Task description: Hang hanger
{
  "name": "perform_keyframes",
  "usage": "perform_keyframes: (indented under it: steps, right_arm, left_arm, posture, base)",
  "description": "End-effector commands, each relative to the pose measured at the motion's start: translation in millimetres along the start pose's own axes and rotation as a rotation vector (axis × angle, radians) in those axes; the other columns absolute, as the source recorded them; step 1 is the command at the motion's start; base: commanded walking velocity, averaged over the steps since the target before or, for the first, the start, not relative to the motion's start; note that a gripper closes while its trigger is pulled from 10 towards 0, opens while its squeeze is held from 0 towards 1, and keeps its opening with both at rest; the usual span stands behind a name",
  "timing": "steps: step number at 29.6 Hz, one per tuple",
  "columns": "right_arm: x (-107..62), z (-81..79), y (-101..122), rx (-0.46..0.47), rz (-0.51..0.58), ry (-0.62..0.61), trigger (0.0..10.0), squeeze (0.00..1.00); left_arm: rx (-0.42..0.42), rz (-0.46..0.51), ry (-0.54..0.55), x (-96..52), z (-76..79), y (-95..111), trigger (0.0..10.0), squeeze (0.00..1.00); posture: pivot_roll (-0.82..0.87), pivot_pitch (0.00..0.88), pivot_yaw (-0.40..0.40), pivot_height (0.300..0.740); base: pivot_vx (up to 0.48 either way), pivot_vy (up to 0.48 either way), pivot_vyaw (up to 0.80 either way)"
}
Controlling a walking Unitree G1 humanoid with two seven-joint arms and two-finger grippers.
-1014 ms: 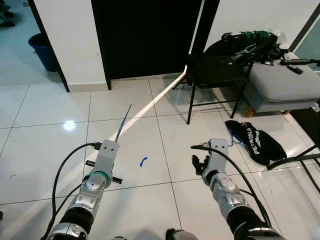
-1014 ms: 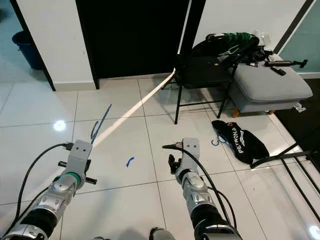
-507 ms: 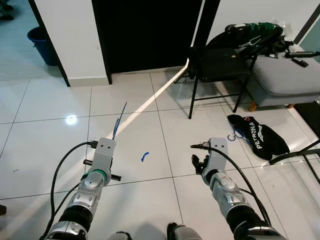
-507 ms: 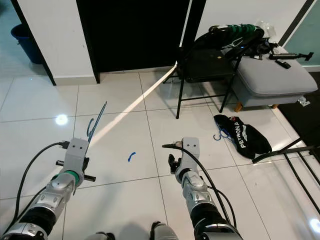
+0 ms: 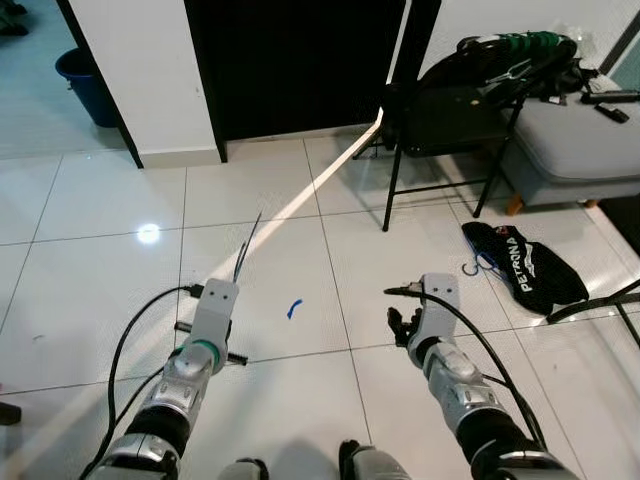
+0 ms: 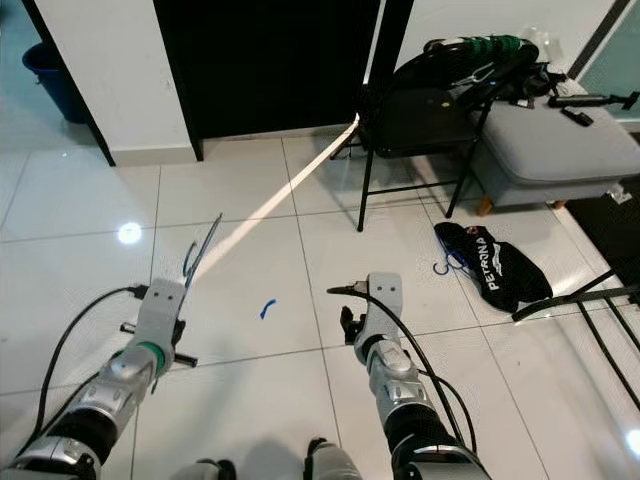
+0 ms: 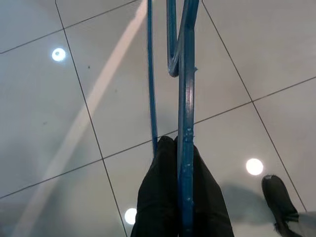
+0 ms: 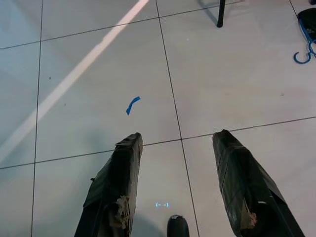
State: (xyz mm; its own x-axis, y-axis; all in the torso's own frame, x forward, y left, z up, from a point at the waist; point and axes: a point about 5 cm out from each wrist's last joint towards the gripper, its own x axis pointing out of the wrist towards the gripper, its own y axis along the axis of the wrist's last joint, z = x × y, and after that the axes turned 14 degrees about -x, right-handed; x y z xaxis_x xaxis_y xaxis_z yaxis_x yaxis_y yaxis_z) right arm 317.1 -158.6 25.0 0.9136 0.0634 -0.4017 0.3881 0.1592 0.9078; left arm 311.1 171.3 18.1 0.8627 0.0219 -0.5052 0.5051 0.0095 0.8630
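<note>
White glossy tiled floor (image 5: 90,300) spans the scene, crossed by a diagonal strip of bright light running from the doorway toward the robot. Wide dark doorway opening (image 5: 295,65) at the far wall, flanked by white wall panels.

Grey upholstered bench seat (image 5: 575,140) at far right, a black rod-like object lying on top of it. Just beside it, black metal folding chair (image 5: 440,125) piled with dark clothing and green-handled items. Dark blue plastic bucket (image 5: 85,85) at far left, by the wall.

Black fabric garment with white "PETRONA" lettering (image 5: 525,268) lies flat on the tiles in front of the bench, a small blue hook-shaped piece at its near edge.

Left arm is raised forward over the floor. Left gripper (image 7: 178,163): the two black fingers (image 7: 158,197) are pressed together around the thin blue wire hanger (image 7: 186,89), which runs out from between them and away from the wrist. In the head views the hanger (image 5: 246,247) sticks up and forward from the gripper, clear of the floor, its hook end pointing toward the doorway.

Right arm is also held forward, well apart from the left. Right gripper (image 8: 178,182): fingers spread wide with bare tile between them, nothing held.

Small scrap of blue tape (image 5: 292,308) on the tile, between the two grippers. Black cables loop from each wrist back along the silver forearms.
</note>
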Motion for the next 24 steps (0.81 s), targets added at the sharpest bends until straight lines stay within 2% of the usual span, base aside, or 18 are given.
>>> perform_keyframes:
  steps: [1, 24]
  right_arm:
    - [-1.3, 0.1, -7.8, -0.005, -0.037, 0.012, 10.0, 0.00]
    - [-0.8, -4.9, -9.0, 0.002, -0.047, 0.033, 10.0, 0.00]
  left_arm:
    - [-0.011, -0.020, 0.016, -0.7, -1.2, -7.4, 10.0, 0.00]
    - [-0.008, -0.033, 0.016, -0.4, -5.8, -8.0, 10.0, 0.00]
  posture:
    - [0.00, 0.121, 0.010, 0.740]
    - [0.01, 0.149, 0.016, 0.740]
  base:
    - [0.000, 0.000, 0.00]
    - [0.000, 0.000, 0.00]
